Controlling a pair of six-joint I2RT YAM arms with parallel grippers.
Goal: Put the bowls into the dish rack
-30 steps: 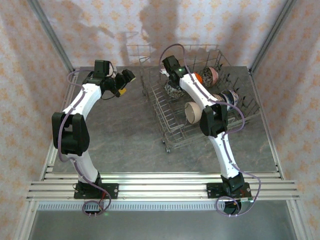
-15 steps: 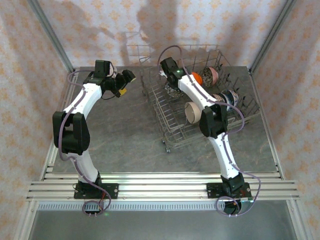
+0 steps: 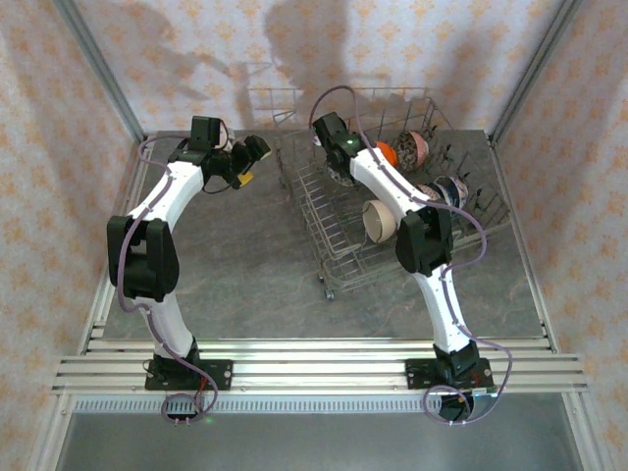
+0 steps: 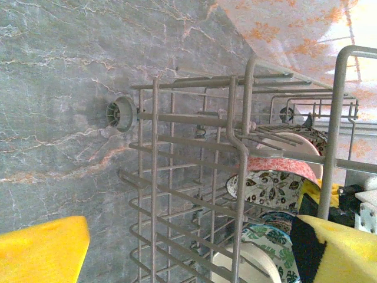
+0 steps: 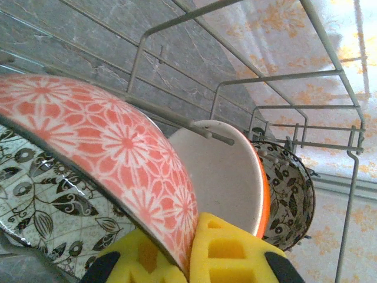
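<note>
Unladen: left end effector (image 3: 248, 163), yellow-padded fingers spread wide and holding nothing, above the grey marbled surface (image 3: 245, 255) just beside the left wall of the grey wire dish rack (image 3: 334, 247), apart from every bowl. Item in hand: coral-red floral ceramic bowl (image 5: 118, 147), round, with a black-and-white leaf print inside, on edge in the rack's back-left part; whether it rests on the tines cannot be told. Judged stiff, fairly heavy for its size, glazed and slippery, liable to chip against wire. Best taken across the rim wall, one pad inside and one outside. Holder: right end effector (image 5: 191, 250), pressed together on that rim, the wall pinched between its yellow pads. Neighbours to the right: cream-lined orange bowl (image 5: 224, 177) just behind, then dark leaf-patterned bowl (image 5: 288, 194), both on edge in the rack.
</note>
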